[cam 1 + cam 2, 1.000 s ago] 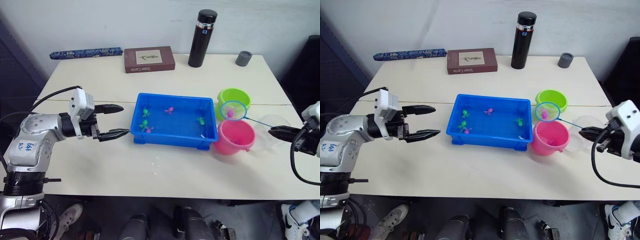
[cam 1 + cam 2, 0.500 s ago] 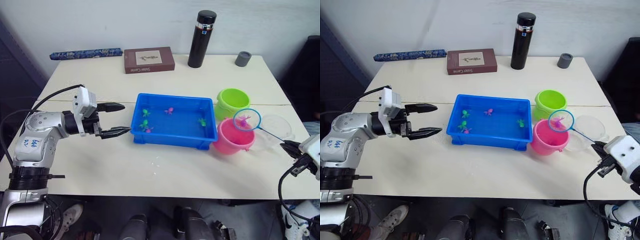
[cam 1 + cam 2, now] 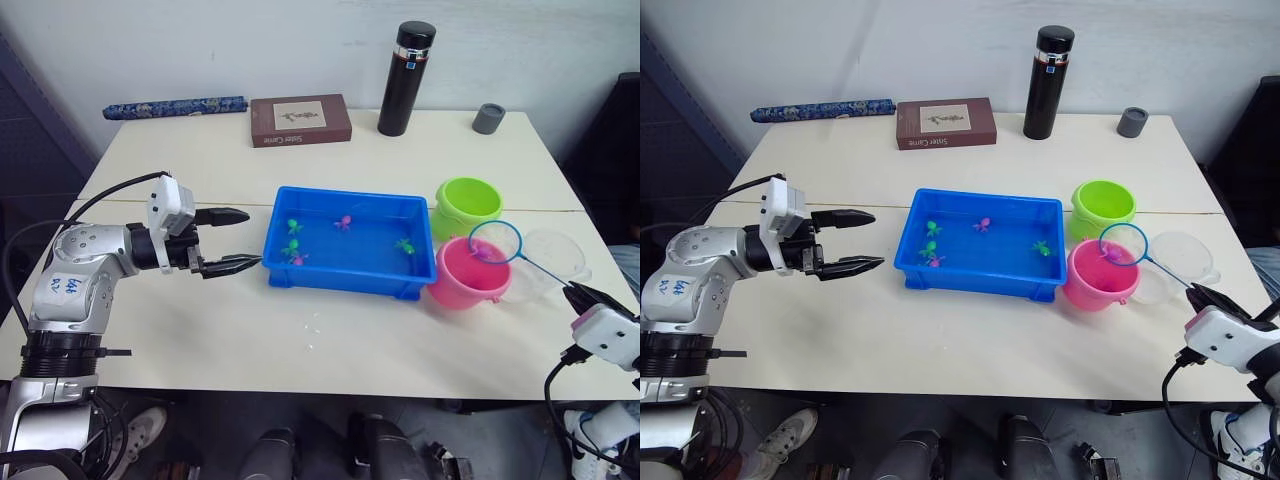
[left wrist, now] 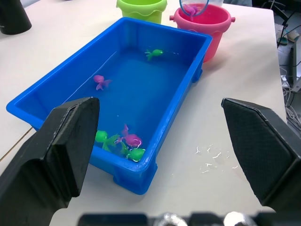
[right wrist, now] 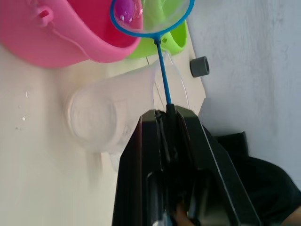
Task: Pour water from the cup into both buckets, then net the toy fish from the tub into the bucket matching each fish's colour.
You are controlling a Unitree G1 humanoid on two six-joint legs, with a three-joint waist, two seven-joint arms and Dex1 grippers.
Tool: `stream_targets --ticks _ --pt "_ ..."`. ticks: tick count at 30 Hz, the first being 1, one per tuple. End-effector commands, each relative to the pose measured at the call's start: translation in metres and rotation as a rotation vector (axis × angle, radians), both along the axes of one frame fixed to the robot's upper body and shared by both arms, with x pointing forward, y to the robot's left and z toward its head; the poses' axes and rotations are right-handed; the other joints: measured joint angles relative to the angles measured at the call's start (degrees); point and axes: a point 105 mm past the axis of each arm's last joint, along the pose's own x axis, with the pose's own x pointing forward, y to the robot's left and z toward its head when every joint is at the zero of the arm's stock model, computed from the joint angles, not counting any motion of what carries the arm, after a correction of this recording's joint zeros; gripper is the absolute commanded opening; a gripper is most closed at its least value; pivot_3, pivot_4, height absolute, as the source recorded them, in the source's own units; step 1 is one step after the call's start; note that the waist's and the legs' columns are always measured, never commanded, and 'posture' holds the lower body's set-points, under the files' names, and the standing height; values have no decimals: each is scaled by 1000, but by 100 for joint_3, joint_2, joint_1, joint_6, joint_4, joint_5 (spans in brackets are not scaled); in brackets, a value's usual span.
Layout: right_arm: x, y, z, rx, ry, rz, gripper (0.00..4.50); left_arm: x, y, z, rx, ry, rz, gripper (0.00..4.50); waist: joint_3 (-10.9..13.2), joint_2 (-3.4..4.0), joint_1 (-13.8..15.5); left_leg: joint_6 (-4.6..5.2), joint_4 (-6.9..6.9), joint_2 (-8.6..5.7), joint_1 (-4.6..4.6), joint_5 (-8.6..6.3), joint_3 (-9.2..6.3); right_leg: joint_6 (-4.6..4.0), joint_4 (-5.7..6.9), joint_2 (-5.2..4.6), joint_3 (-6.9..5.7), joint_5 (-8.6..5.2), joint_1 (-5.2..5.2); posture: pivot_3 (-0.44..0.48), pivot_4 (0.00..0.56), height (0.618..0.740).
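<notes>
Net [image 3: 1124, 244] over pink bucket [image 3: 1095, 279]; brown book [image 3: 946, 122] lettering reads "Sister Carrie".

place: lab or office | cues: plain white wall [image 3: 250, 40], pale table [image 3: 300, 330], book [image 3: 300, 120], flask [image 3: 407, 78]

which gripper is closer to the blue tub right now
Left. The left gripper hangs open just off the tub's left end; the right gripper, holding the net, is beyond the pink bucket.
</notes>
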Motion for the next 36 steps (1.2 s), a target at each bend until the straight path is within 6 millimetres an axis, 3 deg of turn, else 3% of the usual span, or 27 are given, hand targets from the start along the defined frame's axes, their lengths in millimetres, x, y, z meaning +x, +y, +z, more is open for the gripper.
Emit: stream_targets --ticks 1,13,21,30,36 --pt "-5 2 8 -130 -50 56 0 0 -1 13 0 -57 -9 4472 0 0 -1 0 0 0 0 0 1 0 1 0 0 0 0 0 150 739" --pt "-10 10 4 -334 -196 127 0 3 -2 13 -4 -63 -6 4472 0 0 -9 0 0 0 4 0 10 -1 5 4 8 0 0 0 150 739" --pt "-10 9 13 -431 -326 110 0 3 -2 11 -5 -63 4 4472 0 0 -9 0 0 0 5 0 13 -1 6 5 12 -1 0 0 150 739" --pt "-16 13 1 -477 -425 77 0 3 -2 10 -7 -63 9 4472 0 0 -12 0 0 0 5 0 15 -2 6 7 15 -1 0 0 150 739" --pt "-18 16 8 -524 -518 63 0 3 -2 10 -6 -66 13 4472 0 0 -22 0 0 1 8 1 20 -2 10 11 20 -2 0 0 150 739"
